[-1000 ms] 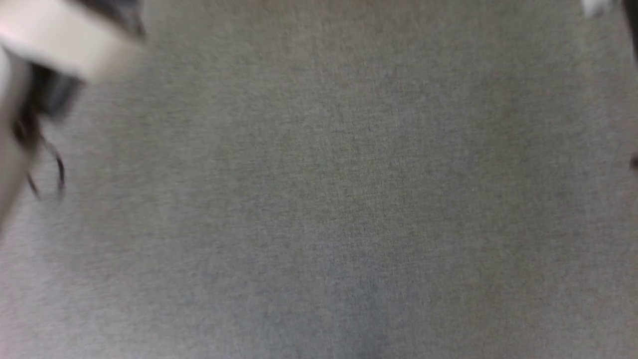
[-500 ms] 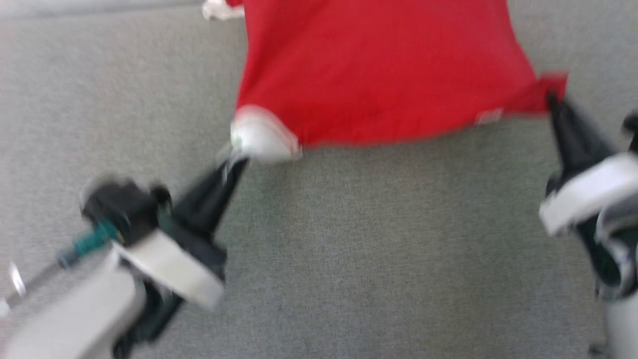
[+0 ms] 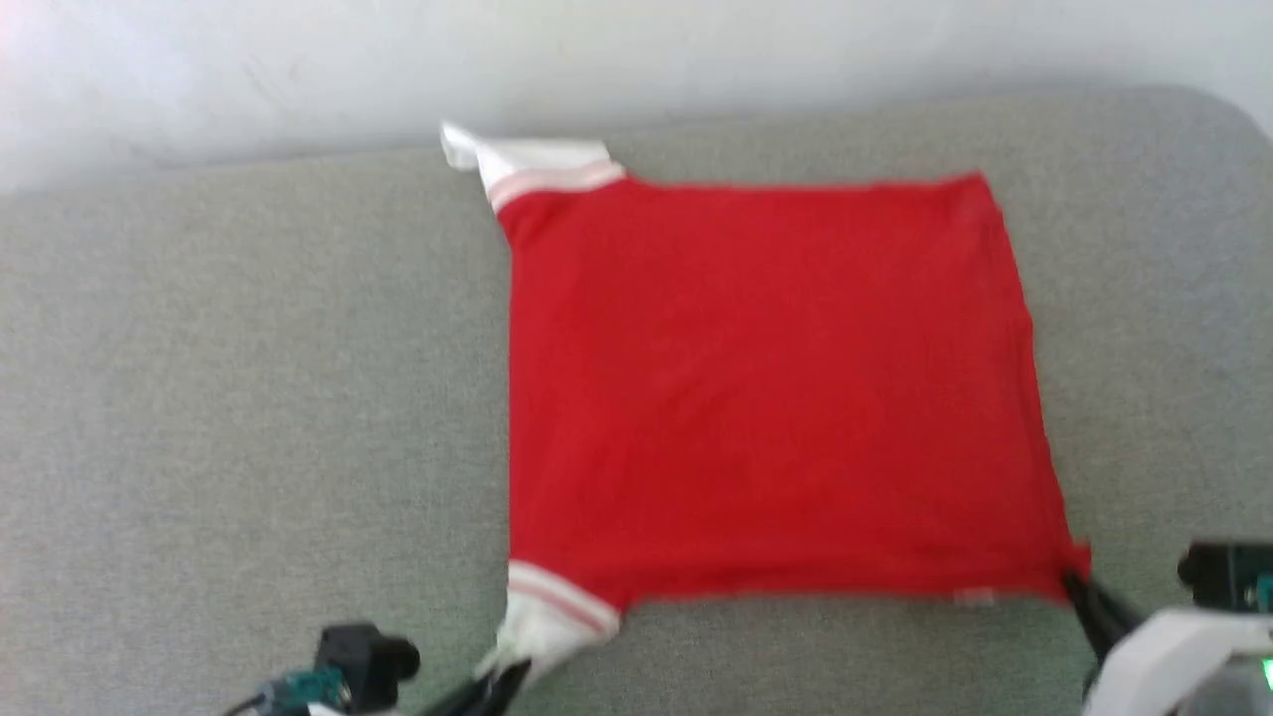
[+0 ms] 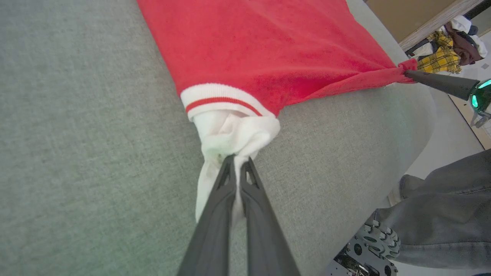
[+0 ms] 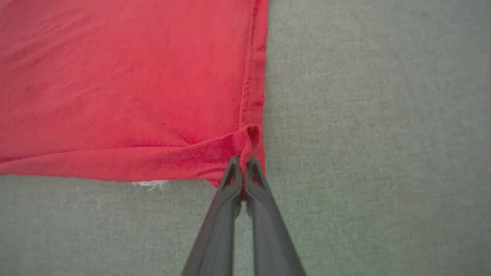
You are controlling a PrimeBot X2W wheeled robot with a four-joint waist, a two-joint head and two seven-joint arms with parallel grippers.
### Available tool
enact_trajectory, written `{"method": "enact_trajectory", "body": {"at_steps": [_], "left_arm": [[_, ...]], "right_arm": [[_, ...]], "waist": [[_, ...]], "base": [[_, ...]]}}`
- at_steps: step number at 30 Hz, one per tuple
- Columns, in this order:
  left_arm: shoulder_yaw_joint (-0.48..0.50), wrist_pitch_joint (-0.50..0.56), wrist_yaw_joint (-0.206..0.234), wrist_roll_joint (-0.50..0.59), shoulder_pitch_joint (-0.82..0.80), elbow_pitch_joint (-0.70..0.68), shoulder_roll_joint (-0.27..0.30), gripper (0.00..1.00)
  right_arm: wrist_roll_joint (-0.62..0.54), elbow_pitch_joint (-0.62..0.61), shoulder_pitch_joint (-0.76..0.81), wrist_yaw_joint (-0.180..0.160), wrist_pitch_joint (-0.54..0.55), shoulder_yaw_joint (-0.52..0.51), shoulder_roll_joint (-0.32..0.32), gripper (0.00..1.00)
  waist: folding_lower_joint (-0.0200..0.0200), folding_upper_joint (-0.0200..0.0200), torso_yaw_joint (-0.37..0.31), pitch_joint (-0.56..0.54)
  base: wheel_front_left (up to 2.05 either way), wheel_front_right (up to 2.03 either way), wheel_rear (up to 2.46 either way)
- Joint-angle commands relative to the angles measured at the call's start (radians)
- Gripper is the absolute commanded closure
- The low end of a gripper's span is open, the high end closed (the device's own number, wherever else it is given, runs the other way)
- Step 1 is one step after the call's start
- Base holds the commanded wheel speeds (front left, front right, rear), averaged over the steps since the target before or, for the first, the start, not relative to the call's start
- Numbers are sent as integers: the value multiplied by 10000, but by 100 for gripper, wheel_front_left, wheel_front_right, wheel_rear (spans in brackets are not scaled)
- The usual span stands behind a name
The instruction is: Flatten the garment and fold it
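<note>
The garment (image 3: 776, 388), a red soft jersey T-shirt with white short sleeves and red-and-white stripe trim, lies spread nearly flat on the grey woven-fabric cushion (image 3: 249, 398). Its plain red side faces up and its body forms a rough rectangle over the cushion's middle and right part. 1 white sleeve (image 3: 537, 164) points toward the cushion's far edge, just beside the pale wall (image 3: 636, 60). The other white sleeve (image 4: 234, 134) is bunched toward the cushion's near edge. The left gripper (image 4: 238, 159) comes in low over the cushion's near edge, its 2 long dark fingers (image 4: 215, 214) pressed almost together on the gathered white cloth of that sleeve. A loose fold of the sleeve hangs down beside them onto the cushion. The right gripper (image 5: 242, 159) reaches over the cushion's near right part with its jaws squeezed tight on the red hem corner (image 5: 247, 140), which puckers into a small loop just past the tips. From that corner a raised crease runs along the side edge toward the pinched sleeve, and the near edge of the shirt is pulled taut between the 2 grips. A small white tag (image 5: 149, 184) peeks out from under the side edge, touching the cushion. In the left wrist view a person's leg in grey trousers (image 4: 441, 214) stands off the cushion's rounded corner, and a heap of mixed clothing (image 4: 445, 57) lies well beyond the cushion.
</note>
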Motion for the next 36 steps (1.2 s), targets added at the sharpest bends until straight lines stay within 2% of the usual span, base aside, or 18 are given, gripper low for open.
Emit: {"method": "enact_trajectory", "body": {"at_steps": [1, 8, 15, 19, 25, 36], "left_arm": [[-106, 132, 92, -149, 217, 43, 7, 100], [-547, 872, 266, -958, 1014, -72, -9, 100], [-588, 902, 526, -1647, 1769, -355, -7, 100], [-393, 412, 645, -1485, 1865, -528, 79, 100], [21, 39, 576, -852, 1120, -658, 332, 100], [948, -91, 119, 590, -1321, -707, 874, 100]], "right_arm": [[82, 12, 304, -9, 229, -69, -19, 100], [625, -129, 1734, -9, 1680, 155, -230, 100], [997, -459, 2469, -9, 2164, 136, -265, 100], [941, -668, 2496, -9, 1800, -68, -275, 100], [747, -943, 1864, -9, 1037, -204, -467, 100], [28, -1193, -427, -9, -261, -427, -474, 100]], "waist": [[2, 0, 4, -509], [2, 0, 107, -1158], [2, 0, 182, -1536], [2, 0, 226, -1621], [2, 0, 122, -1396], [2, 0, -227, 216]], "base": [[0, 0, 0], [0, 0, 0], [0, 0, 0], [0, 0, 0], [0, 0, 0], [0, 0, 0]]}}
